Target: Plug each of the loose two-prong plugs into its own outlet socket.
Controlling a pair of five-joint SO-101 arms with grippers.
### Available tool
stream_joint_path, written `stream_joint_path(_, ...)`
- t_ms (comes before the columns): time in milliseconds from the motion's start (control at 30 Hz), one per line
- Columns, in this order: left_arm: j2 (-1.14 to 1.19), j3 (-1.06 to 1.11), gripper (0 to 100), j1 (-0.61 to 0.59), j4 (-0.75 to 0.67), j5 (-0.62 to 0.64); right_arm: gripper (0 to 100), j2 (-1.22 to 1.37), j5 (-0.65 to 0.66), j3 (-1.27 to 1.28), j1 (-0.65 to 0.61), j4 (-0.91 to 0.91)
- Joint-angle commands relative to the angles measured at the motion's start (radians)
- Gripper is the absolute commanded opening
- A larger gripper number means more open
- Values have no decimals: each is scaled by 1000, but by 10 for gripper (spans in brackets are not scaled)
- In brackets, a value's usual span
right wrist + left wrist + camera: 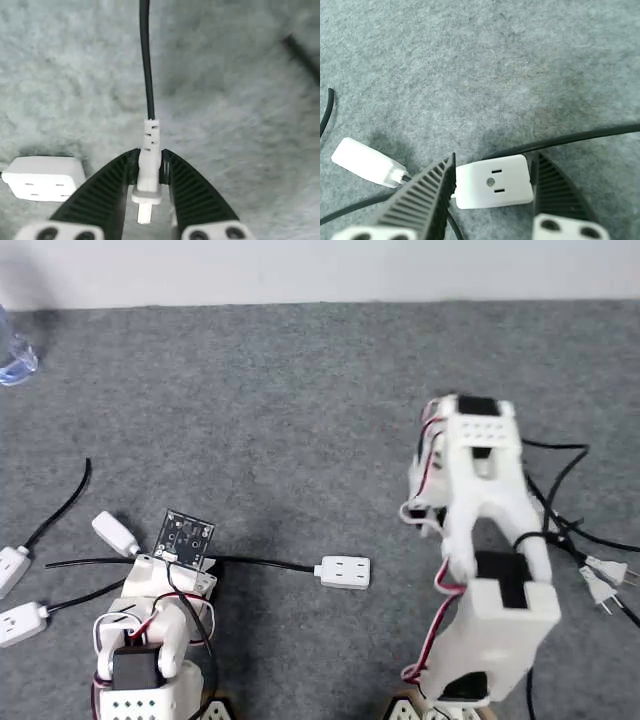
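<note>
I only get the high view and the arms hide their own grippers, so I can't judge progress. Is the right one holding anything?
Observer: Yes, the right gripper is shut on a white two-prong plug with a black cable.
Operator: And the left?
Observer: The left gripper straddles a white single-outlet socket block, fingers open either side.
Operator: Socket face?
Observer: Its slots face up.
</note>
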Motion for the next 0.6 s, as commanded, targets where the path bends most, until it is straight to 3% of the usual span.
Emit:
stream_joint_path(0,-15,-7,229,3,2,8,40,-113,-37,92,-54,-74)
stream_joint_path(200,-15,-7,229,3,2,8,255,-119,32,141,-97,-54)
stream_joint_path(400,-15,-7,229,3,2,8,245,-128,218,138,-147,19)
stream_joint_path(567,-15,-7,229,2,2,8,244,-116,537,147,-108,25)
